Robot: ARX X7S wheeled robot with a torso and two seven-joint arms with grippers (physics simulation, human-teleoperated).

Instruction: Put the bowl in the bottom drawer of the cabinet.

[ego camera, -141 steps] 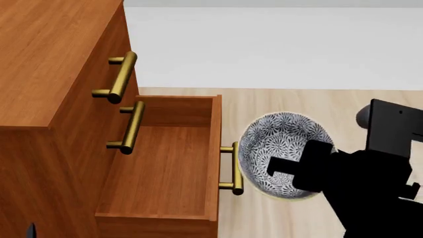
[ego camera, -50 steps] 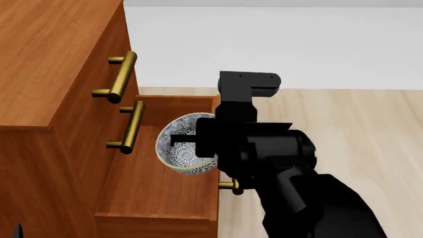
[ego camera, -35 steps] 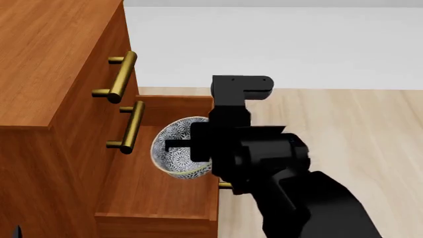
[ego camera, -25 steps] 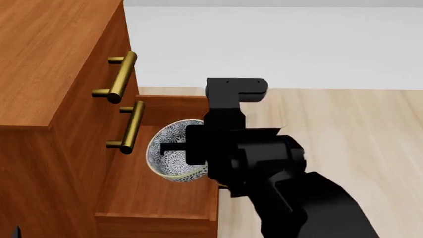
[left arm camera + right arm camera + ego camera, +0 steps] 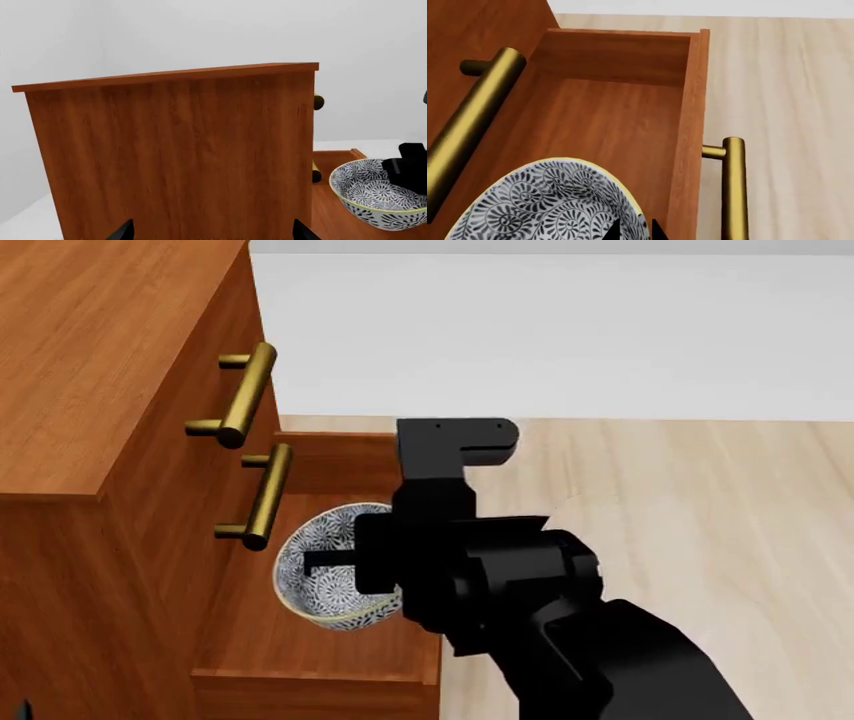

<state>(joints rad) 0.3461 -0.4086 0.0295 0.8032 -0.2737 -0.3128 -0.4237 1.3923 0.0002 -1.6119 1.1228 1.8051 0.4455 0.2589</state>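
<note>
One bowl (image 5: 324, 580), blue-and-white with a yellowish rim, hangs from my right gripper (image 5: 350, 562), whose fingers are pinched on the rim at the side nearest the drawer front. The bowl sits tilted over the open bottom drawer (image 5: 267, 640), inside its walls, below the cabinet (image 5: 94, 390)'s middle brass handle (image 5: 262, 498); I cannot tell whether it touches the drawer floor. My left gripper (image 5: 210, 231) faces the cabinet's side panel, its two finger tips spread wide with nothing between them. Compared with half a second ago, the bowl and my right arm sit lower and closer to the cabinet, deeper into the drawer.
</note>
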